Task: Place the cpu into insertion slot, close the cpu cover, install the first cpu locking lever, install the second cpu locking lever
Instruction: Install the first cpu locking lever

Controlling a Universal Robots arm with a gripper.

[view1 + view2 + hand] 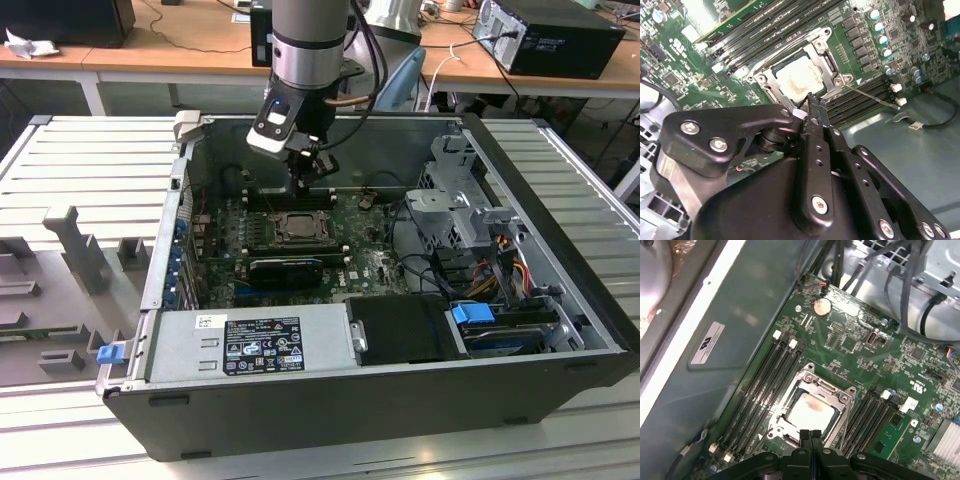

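At the exterior view's left, well off from the jaws, the grey metal power-supply box carries a black-and-white printed label, and I can't make out its print from here. The pale sticker on the grey case wall, off to one side of the jaws, is just as unreadable to me.

The black jaws are closed on each other with nothing between them, hanging just above the square black-framed insertion slot. Just beyond their tips sits the thin, pale beige-silver square cpu, already in the slot. The silver-grey windowed metal cpu cover appears to lie flat around it.

I judge the chip light, rigid and fragile, best held by its edges, and the cover stiff sheet metal. Beside the slot, a thin wire lever sticks out. It looks springy and, I'd guess, unlatched.
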